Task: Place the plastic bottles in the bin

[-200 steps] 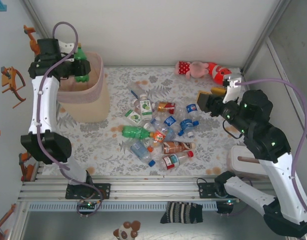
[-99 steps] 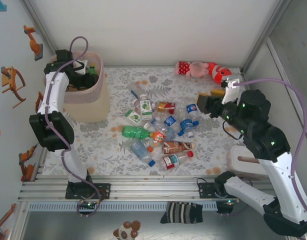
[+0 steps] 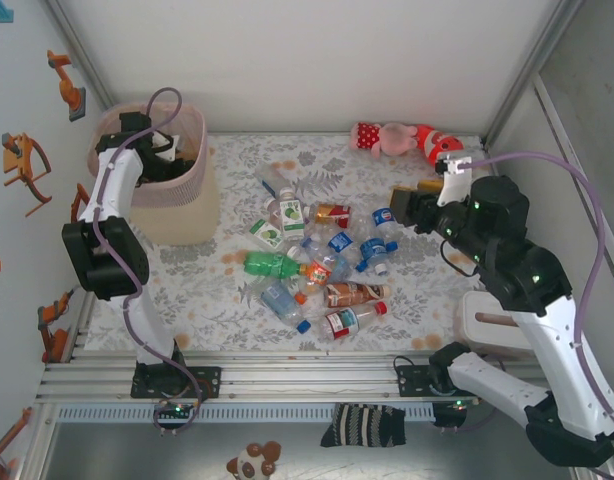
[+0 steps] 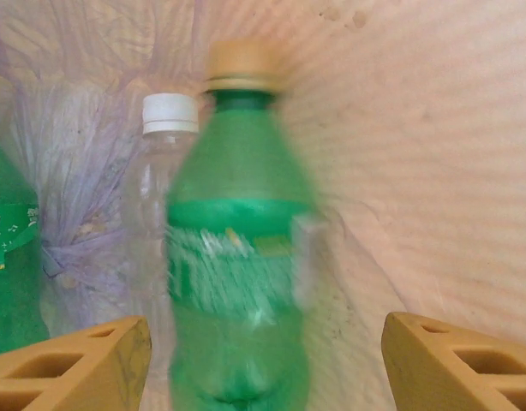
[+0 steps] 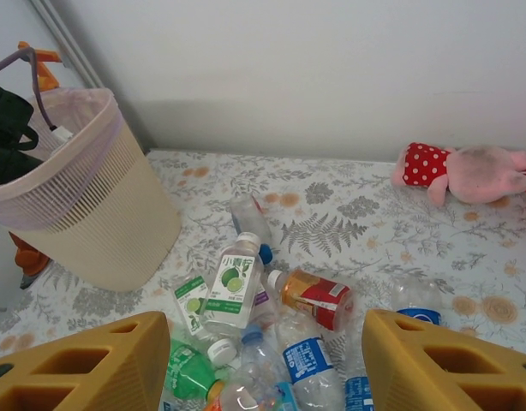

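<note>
Left end effector (image 4: 267,342) is opening wide inside the bin (image 4: 434,171), dropping the green bottle (image 4: 237,282) just ahead; another one delivered

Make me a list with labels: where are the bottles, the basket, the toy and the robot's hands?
basket: far left corner of the table, pale pink
left gripper: down inside the basket, open
green bottle: loose between the jaws, blurred
also in basket: clear bottle, white cap
bottle pile: middle of the table
right gripper: open, empty, above the table's right side
toy: far edge, lying down
</note>
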Action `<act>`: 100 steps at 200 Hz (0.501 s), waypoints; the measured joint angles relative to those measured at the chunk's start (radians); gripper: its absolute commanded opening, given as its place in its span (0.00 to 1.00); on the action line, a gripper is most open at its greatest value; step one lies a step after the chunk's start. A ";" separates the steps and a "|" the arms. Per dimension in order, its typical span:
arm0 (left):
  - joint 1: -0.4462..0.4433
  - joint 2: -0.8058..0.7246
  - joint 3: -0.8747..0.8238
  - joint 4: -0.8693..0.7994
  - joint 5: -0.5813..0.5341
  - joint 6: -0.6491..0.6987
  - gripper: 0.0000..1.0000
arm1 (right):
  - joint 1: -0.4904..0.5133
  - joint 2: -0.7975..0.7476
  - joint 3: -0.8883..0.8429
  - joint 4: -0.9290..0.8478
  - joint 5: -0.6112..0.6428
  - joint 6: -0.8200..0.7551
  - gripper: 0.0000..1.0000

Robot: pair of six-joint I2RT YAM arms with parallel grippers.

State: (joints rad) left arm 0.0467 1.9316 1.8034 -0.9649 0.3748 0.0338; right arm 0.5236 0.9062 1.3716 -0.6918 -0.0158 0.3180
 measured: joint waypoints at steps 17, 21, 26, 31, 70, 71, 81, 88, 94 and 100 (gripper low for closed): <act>0.003 0.000 0.000 0.001 0.005 0.000 0.74 | 0.000 0.018 0.000 0.000 0.003 0.000 0.60; 0.005 0.000 0.000 0.002 0.006 0.000 0.74 | 0.000 0.022 0.000 0.000 0.004 0.000 0.60; 0.008 0.000 0.000 0.002 0.010 -0.001 0.74 | 0.000 0.028 0.000 0.000 0.006 0.000 0.60; 0.011 0.000 0.000 0.004 0.015 -0.001 0.74 | 0.000 0.035 0.000 0.000 0.007 0.000 0.60; 0.034 -0.024 -0.017 0.027 0.045 -0.009 0.74 | 0.000 0.100 0.000 0.000 0.012 0.000 0.60; 0.034 -0.025 -0.017 0.027 0.046 -0.010 0.74 | 0.000 0.104 0.000 0.000 0.013 0.000 0.60; 0.039 -0.034 -0.021 0.035 0.047 -0.013 0.74 | 0.000 0.127 0.002 0.000 0.019 -0.001 0.61; 0.041 -0.042 -0.025 0.040 0.049 -0.016 0.74 | 0.000 0.148 0.002 0.000 0.026 -0.004 0.62; 0.043 -0.050 -0.029 0.045 0.050 -0.019 0.74 | 0.000 0.167 0.003 0.000 0.031 -0.007 0.62; 0.046 -0.058 -0.032 0.049 0.053 -0.021 0.74 | 0.000 0.187 0.003 0.000 0.034 -0.011 0.62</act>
State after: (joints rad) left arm 0.0929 1.8736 1.7718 -0.9157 0.4278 0.0128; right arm 0.5232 1.0935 1.3746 -0.6922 0.0185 0.3065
